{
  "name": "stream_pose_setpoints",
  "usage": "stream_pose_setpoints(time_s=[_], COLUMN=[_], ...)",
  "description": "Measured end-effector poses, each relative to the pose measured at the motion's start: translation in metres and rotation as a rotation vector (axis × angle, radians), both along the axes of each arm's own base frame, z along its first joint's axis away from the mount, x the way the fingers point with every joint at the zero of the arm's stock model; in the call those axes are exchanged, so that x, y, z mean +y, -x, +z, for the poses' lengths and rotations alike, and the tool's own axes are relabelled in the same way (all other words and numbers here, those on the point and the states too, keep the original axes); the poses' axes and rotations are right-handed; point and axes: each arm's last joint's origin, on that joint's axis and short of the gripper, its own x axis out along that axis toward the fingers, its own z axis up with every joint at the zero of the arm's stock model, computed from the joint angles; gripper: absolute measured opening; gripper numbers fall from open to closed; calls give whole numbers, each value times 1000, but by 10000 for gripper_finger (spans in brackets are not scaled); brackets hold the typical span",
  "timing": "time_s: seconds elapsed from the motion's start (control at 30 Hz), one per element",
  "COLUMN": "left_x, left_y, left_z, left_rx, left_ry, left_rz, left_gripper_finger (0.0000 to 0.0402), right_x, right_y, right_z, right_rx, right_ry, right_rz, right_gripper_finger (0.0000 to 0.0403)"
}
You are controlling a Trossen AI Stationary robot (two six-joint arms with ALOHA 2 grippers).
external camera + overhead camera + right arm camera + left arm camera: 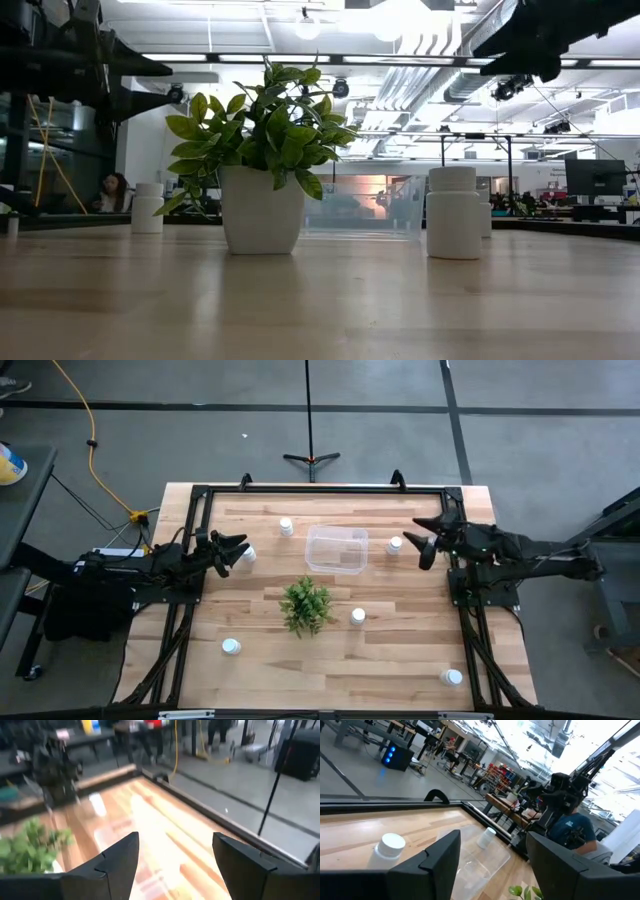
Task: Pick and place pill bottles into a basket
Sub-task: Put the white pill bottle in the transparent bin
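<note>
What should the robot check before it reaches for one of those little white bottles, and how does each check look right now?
1. Left gripper open, holding nothing: ok.
2. Right gripper open, holding nothing: ok.
3. Basket upright, with no bottle in it: ok.
4. Nearest bottle upright beside the left gripper: ok.
5. Bottle near the right gripper upright: ok.
6. Plant clear of both grippers: ok.

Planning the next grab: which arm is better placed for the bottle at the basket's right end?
Right. Its open right gripper hovers just beside that pill bottle; the left gripper sits across the basket.
</note>
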Motion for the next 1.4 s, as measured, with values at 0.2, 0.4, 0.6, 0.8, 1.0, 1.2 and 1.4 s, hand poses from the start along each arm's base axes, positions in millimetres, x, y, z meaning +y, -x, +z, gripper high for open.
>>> stream_pose_setpoints(time_s=[0.2,0.4,0.6,0.8,1.0,1.2,1.4], left_x=[0,0,0,0,0,0,0], left_y=[0,0,0,0,0,0,0], left_z=[0,0,0,0,0,0,0], left_rx=[-3,0,0,0,1,0,1], left_ry=[1,1,1,1,-1,-1,-1], left_rz=[0,-1,-1,-1,-2,-3,-3], left_gripper_finger=[261,261,262,262,262,262,262], right_x=[0,-5,-20,-37,-49,-60,-73], right_y=[-12,-21,-30,-37,-45,-51,-61], right_z=[-5,-14,-19,-29,-35,-42,-42], right_rx=[133,175,101,112,126,140,103], right_ry=[-51,-78,-225,-419,-543,-553,-470], right_rz=[9,-161,-285,-258,-151,-191,-182], right_gripper_finger=[244,243,243,244,244,253,277])
